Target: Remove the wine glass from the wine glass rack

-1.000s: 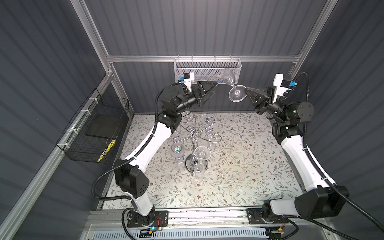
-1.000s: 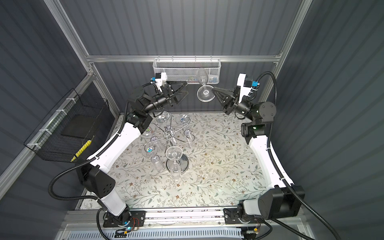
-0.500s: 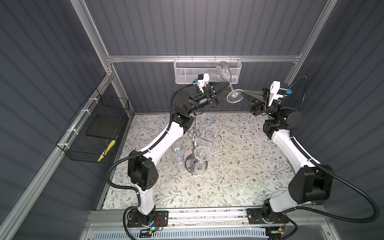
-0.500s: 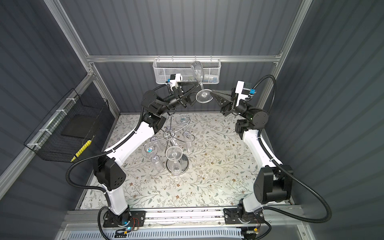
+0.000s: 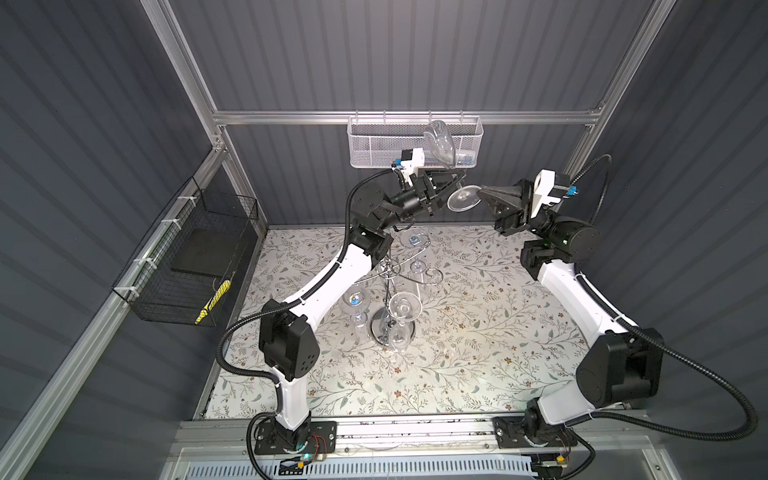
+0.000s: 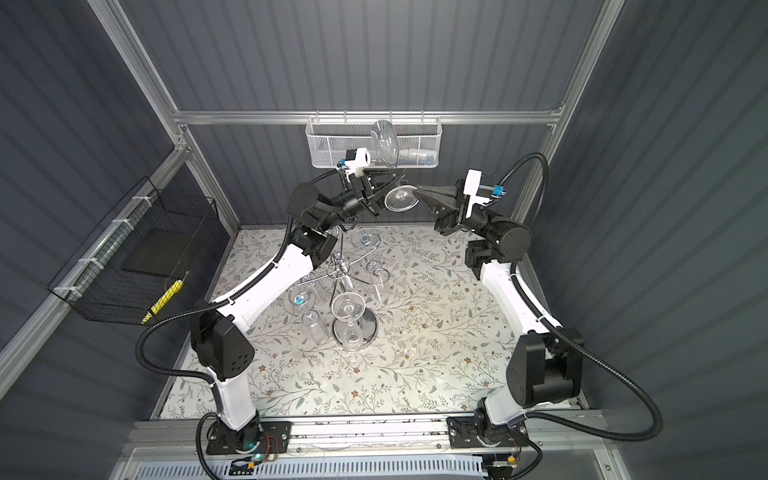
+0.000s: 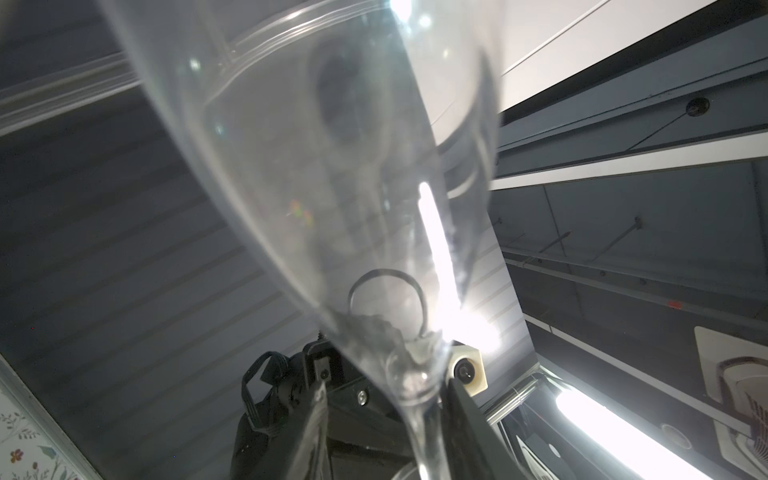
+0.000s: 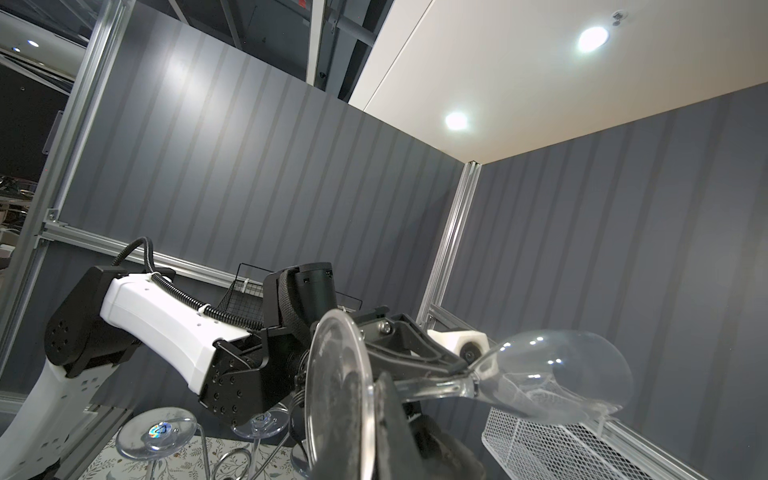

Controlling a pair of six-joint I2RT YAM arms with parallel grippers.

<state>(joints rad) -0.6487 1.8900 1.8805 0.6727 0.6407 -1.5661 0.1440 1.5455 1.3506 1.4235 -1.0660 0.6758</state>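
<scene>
— Where are the arms?
— The left arm (image 5: 332, 286) and right arm (image 5: 569, 291) reach high above and behind the wine glass rack (image 5: 390, 271), tips nearly meeting.
— Grips?
— The right gripper (image 5: 481, 190) pinches the wine glass (image 5: 440, 145) by its foot. The left gripper (image 5: 455, 179) straddles the stem, with a gap on one side.

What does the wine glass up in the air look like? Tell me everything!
The wine glass is clear and empty, with a long bowl, thin stem and flat round foot. It is held high in the air, tilted, its bowl up by the white basket. The right hand pinches the foot's edge. The left hand has fingers either side of the stem; whether they squeeze, I cannot tell.
</scene>
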